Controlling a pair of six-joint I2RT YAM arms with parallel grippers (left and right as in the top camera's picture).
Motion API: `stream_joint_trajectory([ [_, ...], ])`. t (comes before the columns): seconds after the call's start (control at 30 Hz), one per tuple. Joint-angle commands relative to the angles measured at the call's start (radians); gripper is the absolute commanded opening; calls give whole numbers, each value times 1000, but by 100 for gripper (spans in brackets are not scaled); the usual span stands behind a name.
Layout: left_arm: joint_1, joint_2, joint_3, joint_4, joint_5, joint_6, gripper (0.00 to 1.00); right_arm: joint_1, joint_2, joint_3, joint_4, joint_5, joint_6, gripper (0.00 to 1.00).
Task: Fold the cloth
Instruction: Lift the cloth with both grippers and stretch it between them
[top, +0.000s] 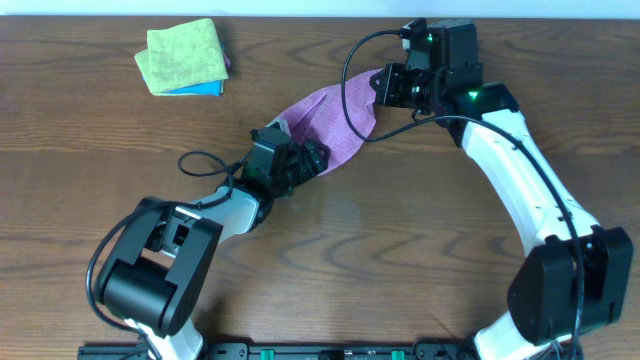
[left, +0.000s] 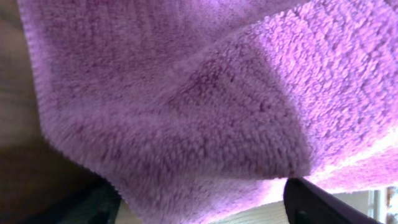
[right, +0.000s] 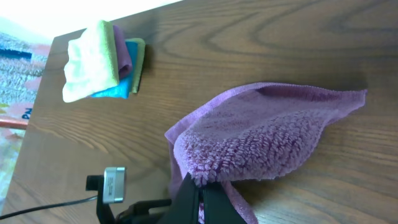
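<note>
the table (top: 400, 250) bears no container, only cloths. the cloth (top: 335, 118) hangs in a band between both arms near mid-table, one end lifted and its far part resting on the wood in the right wrist view. a yellow-green cloth (top: 183, 55) lies on a blue cloth (top: 205, 90) at the far left corner, well apart. the right gripper (top: 385, 85) is pinched tight on a corner of the cloth. the left gripper (top: 312, 160) sits at the other end over the cloth; it is still open. the fold looks to be mid-way. next, the left gripper likely needs closing on the cloth.
</note>
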Motion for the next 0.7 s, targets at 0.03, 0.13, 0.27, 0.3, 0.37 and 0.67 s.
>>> stream_joint_trajectory([
  [0.03, -5, 17, 10, 52, 0, -6, 57, 5, -1, 16, -6, -8, 0, 1],
  [0.13, -3, 17, 10, 68, 0, -7, 6, 5, -1, 16, -6, -7, -5, 1],
  [0.27, 25, 6, 13, 128, 85, -6, 6, 2, -1, 16, -9, 3, -41, 1],
  [0.3, 38, -1, 14, 153, 113, -6, 6, -1, -2, 16, -11, 4, -50, 1],
  [0.37, 77, -30, 25, 171, 164, -3, 6, -6, -3, 16, -23, 4, -68, 1],
  [0.67, 275, -185, 182, 5, 395, 39, 6, -26, -61, 16, -97, 11, -97, 1],
])
